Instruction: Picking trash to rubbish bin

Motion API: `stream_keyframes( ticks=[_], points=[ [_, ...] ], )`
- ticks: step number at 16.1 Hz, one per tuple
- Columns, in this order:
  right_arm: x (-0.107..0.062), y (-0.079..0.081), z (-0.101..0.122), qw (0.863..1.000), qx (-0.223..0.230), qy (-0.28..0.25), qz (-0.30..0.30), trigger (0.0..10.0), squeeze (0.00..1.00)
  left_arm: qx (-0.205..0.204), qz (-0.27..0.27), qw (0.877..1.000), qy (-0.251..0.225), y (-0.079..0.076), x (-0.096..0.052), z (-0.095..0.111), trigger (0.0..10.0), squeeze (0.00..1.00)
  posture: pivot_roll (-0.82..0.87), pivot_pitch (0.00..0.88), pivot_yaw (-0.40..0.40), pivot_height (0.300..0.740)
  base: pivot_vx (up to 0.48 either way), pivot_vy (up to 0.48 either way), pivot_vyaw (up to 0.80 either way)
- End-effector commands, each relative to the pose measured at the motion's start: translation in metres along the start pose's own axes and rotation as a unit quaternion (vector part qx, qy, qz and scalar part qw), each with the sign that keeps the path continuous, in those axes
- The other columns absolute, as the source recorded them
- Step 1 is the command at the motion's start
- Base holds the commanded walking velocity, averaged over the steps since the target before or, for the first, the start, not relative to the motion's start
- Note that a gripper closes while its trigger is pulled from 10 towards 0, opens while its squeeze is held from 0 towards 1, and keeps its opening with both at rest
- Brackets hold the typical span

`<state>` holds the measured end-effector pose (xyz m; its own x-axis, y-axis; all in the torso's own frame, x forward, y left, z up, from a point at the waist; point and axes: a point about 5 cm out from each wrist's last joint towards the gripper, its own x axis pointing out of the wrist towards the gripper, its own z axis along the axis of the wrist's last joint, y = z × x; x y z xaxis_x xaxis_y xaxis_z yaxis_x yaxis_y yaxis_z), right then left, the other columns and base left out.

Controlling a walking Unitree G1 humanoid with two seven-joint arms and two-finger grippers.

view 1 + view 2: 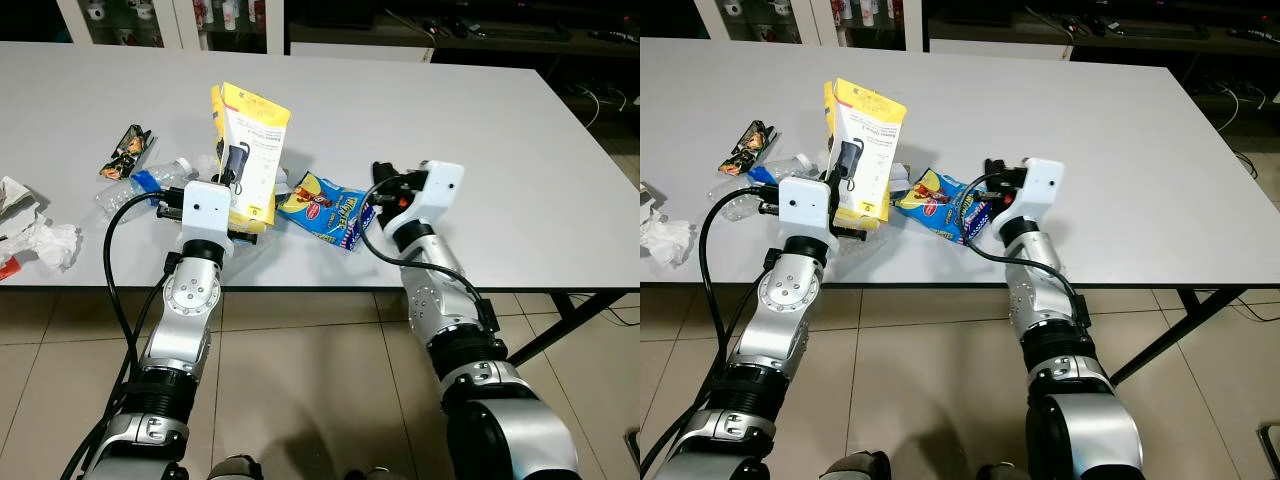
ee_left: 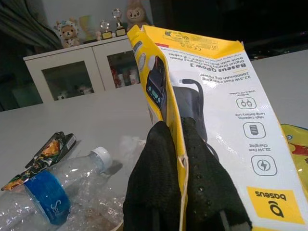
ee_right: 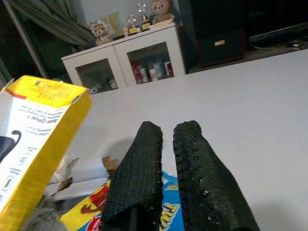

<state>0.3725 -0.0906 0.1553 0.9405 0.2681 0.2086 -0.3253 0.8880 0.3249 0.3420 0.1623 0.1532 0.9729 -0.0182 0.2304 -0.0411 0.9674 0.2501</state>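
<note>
Centre-left of frame, L arm: silver arm rises from the lower left, bent at the elbow, wrist at the near table edge; left gripper (image 2: 179, 159) has its two black fingers (image 2: 151, 187) pinched together on the edge of the tall yellow-and-white cardboard power-bank box (image 1: 248, 158), holding it upright, tilted a bit.
R arm: comes up from the lower right, forearm angled toward centre; right gripper (image 3: 166, 163) just above the blue-and-yellow crinkled snack wrapper (image 1: 322, 206), fingers nearly closed w/ a thin gap, nothing between them.
Box: at frame centre, over the table's near part; wrapper lies just right of it.
Bottle: crushed clear plastic bottle w/ blue label and white cap (image 2: 45, 190) lies on its side left of the box, near the L wrist.
Small wrapper: dark orange-and-black foil packet (image 1: 127, 151) upper left of the bottle, right up against it.
Paper: crumpled white tissue (image 1: 45, 243) at the far left edge of frame, near the table's front edge.
Table: large white rectangular tabletop (image 1: 450, 110); tiled floor below.
Background: white glass-door cabinet (image 3: 130, 60) w/ plush toys on top, wrist views.
</note>
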Motion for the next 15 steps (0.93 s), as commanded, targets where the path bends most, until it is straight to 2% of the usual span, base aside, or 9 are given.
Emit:
stream_keyframes(
  ticks=[1,3,5,8,10,11,13,15],
  points=[
    [0.003,0.005,0.003,1.000,0.008,-0.004,0.014,10.0,1.00,0.005,-0.004,1.000,-0.009,-0.002,0.003,0.004,10.0,0.00,0.04,0.087,-0.076,0.740,0.000,0.000,0.00],
    [0.004,0.010,0.004,1.000,0.010,-0.006,0.026,10.0,1.00,0.006,-0.003,1.000,-0.010,-0.001,0.003,0.004,10.0,0.00,0.04,0.087,-0.076,0.740,0.000,0.000,0.00],
    [0.007,0.023,0.004,0.998,0.016,-0.006,0.061,10.0,1.00,0.007,-0.002,1.000,-0.009,0.000,0.002,0.003,10.0,0.00,0.04,0.087,-0.078,0.740,0.000,0.000,0.00],
    [0.009,0.032,0.000,0.997,0.017,0.002,0.081,10.0,1.00,0.008,-0.001,1.000,-0.009,0.001,0.001,0.003,10.0,0.00,0.05,0.087,-0.081,0.740,0.000,0.000,0.00],
    [0.009,0.040,-0.006,0.995,0.005,0.018,0.103,10.0,1.00,0.009,0.000,1.000,-0.009,0.001,0.001,0.003,10.0,0.00,0.06,0.087,-0.081,0.740,0.000,0.000,0.00],
    [0.009,0.044,-0.010,0.993,0.001,0.030,0.113,10.0,0.00,0.010,0.000,1.000,-0.008,0.001,0.001,0.003,10.0,0.00,0.06,0.086,-0.081,0.740,0.000,0.000,0.00],
    [0.008,0.049,-0.016,0.991,0.001,0.044,0.127,10.0,0.00,0.011,0.000,1.000,-0.009,0.002,0.001,0.003,10.0,0.00,0.06,0.085,-0.083,0.740,0.000,0.000,0.00],
    [0.003,0.063,-0.027,0.979,-0.015,0.064,0.191,10.0,0.00,0.013,-0.001,1.000,-0.009,0.004,0.000,0.003,10.0,0.00,0.07,0.082,-0.084,0.740,0.000,0.000,0.00]
  ],
)
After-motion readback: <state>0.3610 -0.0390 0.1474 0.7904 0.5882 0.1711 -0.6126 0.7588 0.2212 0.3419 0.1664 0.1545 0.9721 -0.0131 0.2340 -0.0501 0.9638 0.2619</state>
